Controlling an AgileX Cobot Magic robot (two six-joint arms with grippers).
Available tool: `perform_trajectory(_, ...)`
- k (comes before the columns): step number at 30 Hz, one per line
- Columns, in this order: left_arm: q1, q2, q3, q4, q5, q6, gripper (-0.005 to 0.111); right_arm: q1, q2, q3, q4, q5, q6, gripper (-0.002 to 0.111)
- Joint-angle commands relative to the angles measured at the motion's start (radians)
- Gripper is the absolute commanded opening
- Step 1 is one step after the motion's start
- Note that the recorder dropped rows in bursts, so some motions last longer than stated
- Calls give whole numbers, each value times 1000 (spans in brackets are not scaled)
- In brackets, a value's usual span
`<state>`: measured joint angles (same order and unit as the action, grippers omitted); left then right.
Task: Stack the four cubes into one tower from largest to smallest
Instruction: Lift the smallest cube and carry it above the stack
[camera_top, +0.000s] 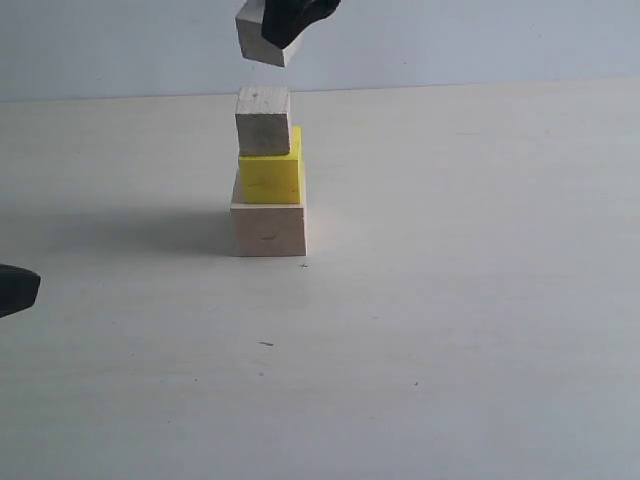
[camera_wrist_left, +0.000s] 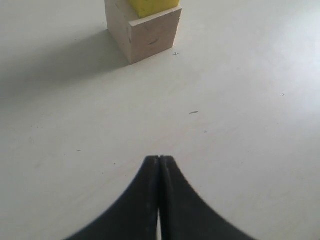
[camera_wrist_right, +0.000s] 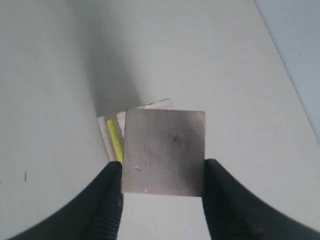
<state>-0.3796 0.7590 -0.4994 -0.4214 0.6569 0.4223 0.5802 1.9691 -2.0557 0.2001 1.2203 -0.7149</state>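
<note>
The tower stands three high on the table: the largest pale wood cube (camera_top: 270, 230) at the base, the yellow cube (camera_top: 270, 178) on it, and the plain wood cube (camera_top: 263, 120) on top, offset to the left. My right gripper (camera_top: 272, 38) hangs just above the tower, shut on the tiniest cube (camera_top: 260, 42), which is tilted. In the right wrist view that cube (camera_wrist_right: 164, 145) fills the gap between the jaws of the right gripper (camera_wrist_right: 162, 175), with a sliver of yellow (camera_wrist_right: 115, 141) below it. My left gripper (camera_wrist_left: 159, 159) is shut and empty, well above the table at the near left (camera_top: 15, 290).
The pale table (camera_top: 450, 300) spreads all around the tower, bare apart from small marks. A light blue wall (camera_top: 480, 40) backs it. The base cube (camera_wrist_left: 147, 35) and the yellow cube (camera_wrist_left: 152, 6) show far ahead in the left wrist view.
</note>
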Motion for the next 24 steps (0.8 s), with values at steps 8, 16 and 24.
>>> perform_trajectory(8,2,-7,-3,-8,3,-4,0,-18,45,-6,120,1,-270,0)
perform_trajectory(16,2,-7,-3,-7,3,-4,0,-129,45,-6,206,1,-300,0)
perform_trajectory(24,2,-7,-3,-5,-3,-4,0,-161,48,-6,344,1,-328,0)
